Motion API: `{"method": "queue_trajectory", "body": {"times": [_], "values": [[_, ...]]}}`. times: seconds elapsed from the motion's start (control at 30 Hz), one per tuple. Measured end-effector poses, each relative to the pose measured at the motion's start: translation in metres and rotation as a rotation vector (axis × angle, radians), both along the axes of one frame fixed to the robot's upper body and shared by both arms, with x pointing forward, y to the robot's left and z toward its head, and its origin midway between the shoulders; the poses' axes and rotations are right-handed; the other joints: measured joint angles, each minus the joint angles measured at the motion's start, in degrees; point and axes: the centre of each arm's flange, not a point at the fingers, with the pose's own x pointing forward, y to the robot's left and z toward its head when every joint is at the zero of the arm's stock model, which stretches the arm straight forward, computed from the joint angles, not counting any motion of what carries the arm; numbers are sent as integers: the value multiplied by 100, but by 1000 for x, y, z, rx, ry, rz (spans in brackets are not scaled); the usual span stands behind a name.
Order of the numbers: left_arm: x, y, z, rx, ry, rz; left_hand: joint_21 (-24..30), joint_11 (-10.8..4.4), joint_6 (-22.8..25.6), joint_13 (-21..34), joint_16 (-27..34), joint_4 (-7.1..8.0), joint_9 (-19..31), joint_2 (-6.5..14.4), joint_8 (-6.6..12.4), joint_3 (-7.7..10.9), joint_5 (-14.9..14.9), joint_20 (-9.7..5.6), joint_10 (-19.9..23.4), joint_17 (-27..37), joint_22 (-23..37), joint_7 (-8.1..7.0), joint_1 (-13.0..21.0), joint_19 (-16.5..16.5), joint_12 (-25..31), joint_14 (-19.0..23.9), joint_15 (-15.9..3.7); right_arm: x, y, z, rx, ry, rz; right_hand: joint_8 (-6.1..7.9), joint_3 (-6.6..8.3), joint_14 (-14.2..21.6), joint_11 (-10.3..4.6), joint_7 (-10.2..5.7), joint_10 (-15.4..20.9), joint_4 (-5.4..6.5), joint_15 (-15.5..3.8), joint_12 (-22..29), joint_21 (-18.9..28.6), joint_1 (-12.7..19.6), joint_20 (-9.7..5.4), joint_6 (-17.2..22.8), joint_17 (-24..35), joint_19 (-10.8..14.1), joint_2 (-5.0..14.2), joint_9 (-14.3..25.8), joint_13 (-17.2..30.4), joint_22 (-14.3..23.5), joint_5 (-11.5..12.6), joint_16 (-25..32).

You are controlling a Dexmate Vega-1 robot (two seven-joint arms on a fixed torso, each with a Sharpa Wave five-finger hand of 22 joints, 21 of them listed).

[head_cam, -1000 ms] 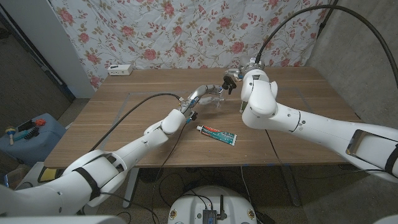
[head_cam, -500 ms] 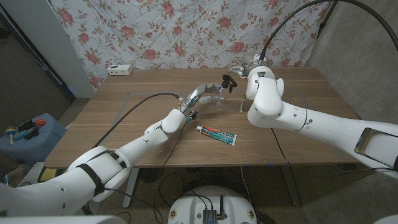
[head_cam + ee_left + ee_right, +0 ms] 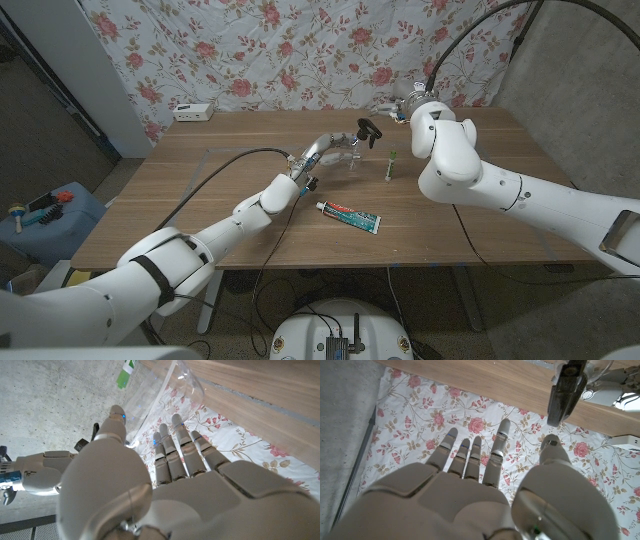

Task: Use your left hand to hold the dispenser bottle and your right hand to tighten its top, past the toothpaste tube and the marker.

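The clear dispenser bottle [image 3: 349, 156] is held in the air above the wooden table [image 3: 512, 160], its black pump top [image 3: 368, 130] tilted to the right. My left hand [image 3: 322, 149] grips the bottle's body from the left; in the left wrist view the bottle [image 3: 167, 390] sits between the thumb and fingers of that hand [image 3: 150, 470]. My right hand [image 3: 400, 108] hovers just right of the pump top with fingers spread and nothing in it. The right wrist view has the pump top [image 3: 566, 390] just beyond this hand [image 3: 485, 485]. A green-capped marker [image 3: 391, 165] stands right of the bottle. Nearer me lies the toothpaste tube [image 3: 350, 215].
A white power strip [image 3: 192, 112] sits at the table's back left corner. A black cable [image 3: 215, 170] runs along my left arm over the table. A floral curtain [image 3: 300, 50] hangs behind. A blue bin [image 3: 45, 215] stands on the floor at the left.
My right arm has swung to the right, uncovering the marker, and the right hand has drawn slightly back from the pump top. The left hand keeps its hold on the bottle.
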Motion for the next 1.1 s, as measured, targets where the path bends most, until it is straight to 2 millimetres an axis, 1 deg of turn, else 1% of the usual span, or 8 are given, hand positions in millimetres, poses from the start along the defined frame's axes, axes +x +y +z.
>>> {"method": "queue_trajectory", "body": {"times": [0.1, 0.13, 0.2, 0.27, 0.47, 0.6, 0.83, 1.1], "values": [[0, 0, 0, -2, -1, -2, 0, 0, 0, 0, 0, 0, 0, 0, 0, 0, -2, 0, 0, 0, 0, 0, 0, 0, 0, 0, 0, -1, -5, 2, 3, -2, 2, -53, 32, -79, -10, -79, -131, -32, -2, 0, 0, 109, 22, -121, -11, -37, 24, 1, 0, 0, 0, 0], [1, 0, 0, -2, 1, 0, 0, 0, 0, 0, 0, 0, 0, 0, 0, 0, -2, 0, 0, 0, 0, 0, 0, 0, -1, 0, 0, 0, -2, 2, -15, 7, 25, -67, 48, -115, 8, -104, -148, -48, -8, 0, 0, 147, 21, -145, -11, -37, 16, 18, 0, 0, 0, 0], [1, 0, 1, -4, 2, -1, 0, 0, 0, 2, 0, 0, 0, 0, -1, 0, -3, 0, 0, 0, 0, 0, 0, 0, -14, 1, 0, -1, -6, 4, -17, 6, 29, -75, 62, -141, -33, -147, -193, -62, -19, 0, 0, 217, -9, -225, -11, -67, 27, 26, 0, 0, 0, 0], [1, 0, 1, -4, 3, -2, 0, 0, 0, 3, 0, 0, 0, 0, -1, 0, -3, 0, 0, -1, 0, 0, 0, 0, -17, 1, -1, -1, -5, 4, -30, 10, 47, -94, 93, -163, -61, -172, -222, -93, -41, 0, 0, 276, 21, -295, -11, -97, 35, 26, -1, -8, 0, 0], [1, 0, 2, -4, 6, -6, 0, 0, 0, 5, -1, 1, 0, -1, -5, -1, -4, 0, 0, -2, 0, 0, -1, 0, -17, 1, -1, -1, -10, 6, -47, 14, 66, -173, 116, -245, -91, -346, -376, -116, -82, 0, 0, 477, 22, -469, -10, -98, -31, 25, -1, -13, 0, 0], [1, -1, 3, -1, 7, -5, 0, 0, 0, 4, -1, 1, -1, -2, -19, -1, -4, 0, 0, -2, 0, 0, -2, 0, -19, 1, -1, -1, -14, 7, -61, 16, 76, -222, 165, -294, -115, -464, -459, -164, -132, 0, 0, 646, 22, -587, -10, -98, -75, 43, -1, -13, -1, 0], [-1, -2, 3, 0, 11, -3, 0, -10, 12, 4, -5, 1, -2, -32, -29, -1, -4, 0, 11, -3, 0, -11, -32, 0, -19, 21, -20, -1, -20, 8, -94, 16, 101, -287, 226, -418, -176, -665, -684, -153, -174, 0, 0, 970, 22, -788, -10, -98, -129, 52, 27, -13, 39, 0], [-1, -2, 2, 4, 17, 2, 0, -18, 22, 4, -5, 1, -5, -32, -22, -1, -5, 0, 21, 0, 0, -19, -32, 0, -34, 21, -20, 0, -28, 8, -116, 13, 113, -310, 349, -522, -310, -786, -817, -171, -216, 1, 0, 1382, -6, -909, -9, -96, -117, 52, 27, -12, 80, 0]]}}
